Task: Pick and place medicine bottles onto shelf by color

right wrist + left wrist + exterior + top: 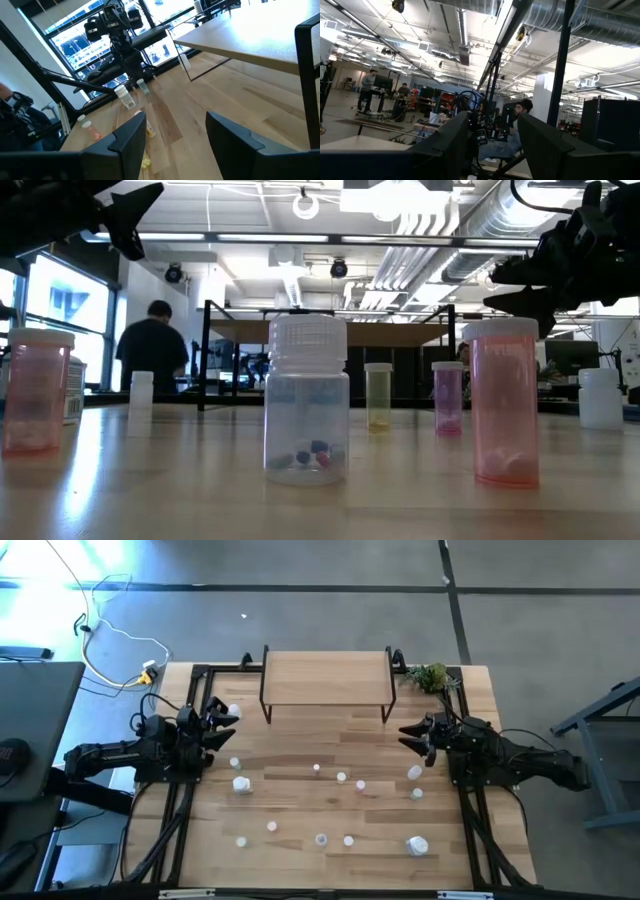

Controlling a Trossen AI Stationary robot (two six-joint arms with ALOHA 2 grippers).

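Step in hand: no bottle taken yet; I judge the first pick is due.
Left gripper (228,716): raised near the table's left edge, jaws apart, empty.
Right gripper (408,735): raised near the right edge, jaws half open, empty.
Medicine bottles (341,777): scattered over the table's middle and front; one (415,772) lies just in front of the right gripper.
Shelf (326,677): back edge, bare.
Advice: descend straight, centre the cap between the fingers, and avoid nudging neighbours.
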